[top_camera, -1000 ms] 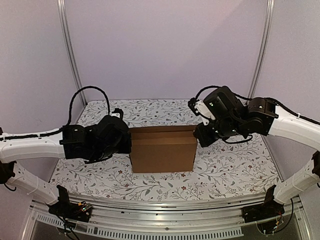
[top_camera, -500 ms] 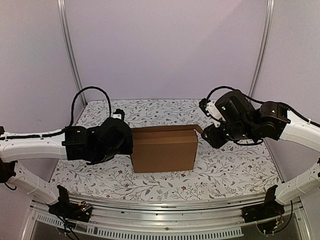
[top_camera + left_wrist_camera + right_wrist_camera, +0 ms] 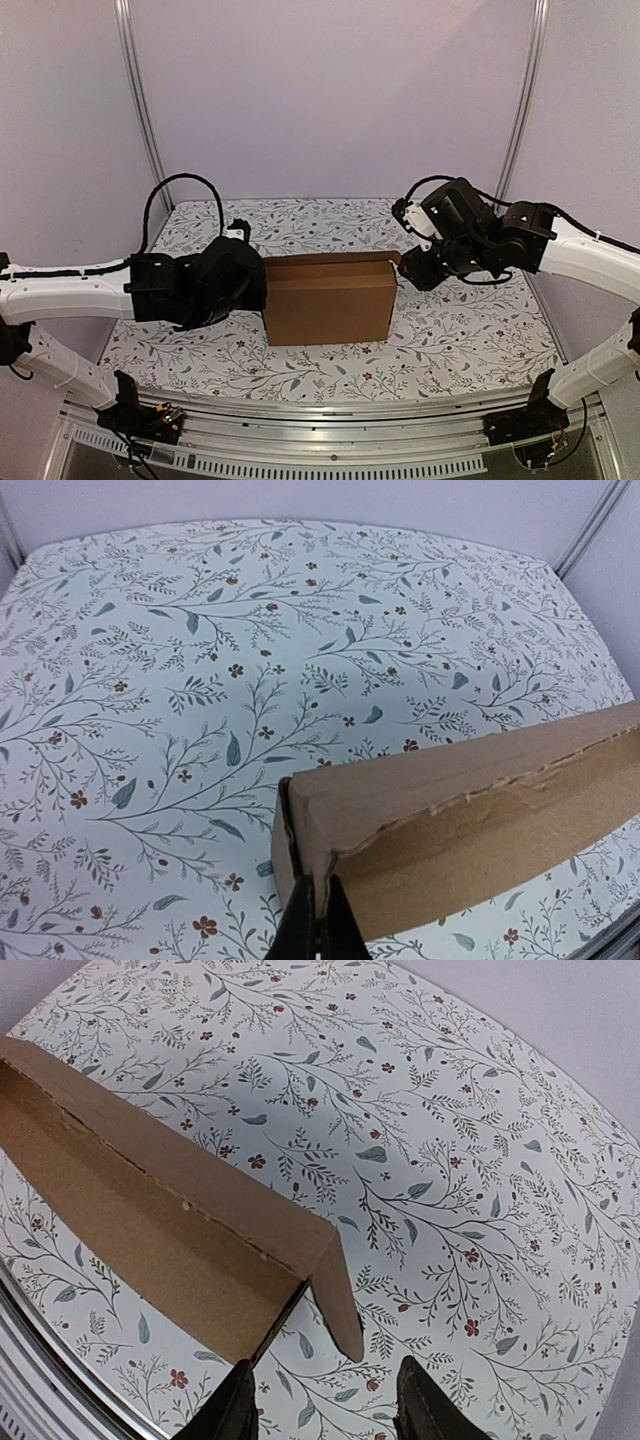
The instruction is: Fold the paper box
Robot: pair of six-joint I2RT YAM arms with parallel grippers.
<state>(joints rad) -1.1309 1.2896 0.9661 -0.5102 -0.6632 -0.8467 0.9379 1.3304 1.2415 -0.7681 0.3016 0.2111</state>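
The paper box point(image 3: 327, 305), plain brown cardboard, stands upright in the middle of the floral table, its long face toward me and its top open. My left gripper point(image 3: 258, 290) is at the box's left end. In the left wrist view that gripper point(image 3: 320, 925) is shut, pinching the cardboard edge at the end corner of the box point(image 3: 470, 820). My right gripper point(image 3: 408, 272) hovers just off the right end. In the right wrist view it point(image 3: 325, 1415) is open, and the end flap point(image 3: 338, 1295) of the box point(image 3: 150, 1220) points toward the gap without touching either finger.
A floral cloth point(image 3: 460, 340) covers the table. Aluminium posts point(image 3: 140, 110) point(image 3: 522, 100) stand at the back corners against purple walls. A metal rail point(image 3: 330, 420) runs along the near edge between the arm bases.
My right gripper has opened and let go of the box's right end, pulling back a little to the right. The end flap now sticks out. The left arm has barely moved.
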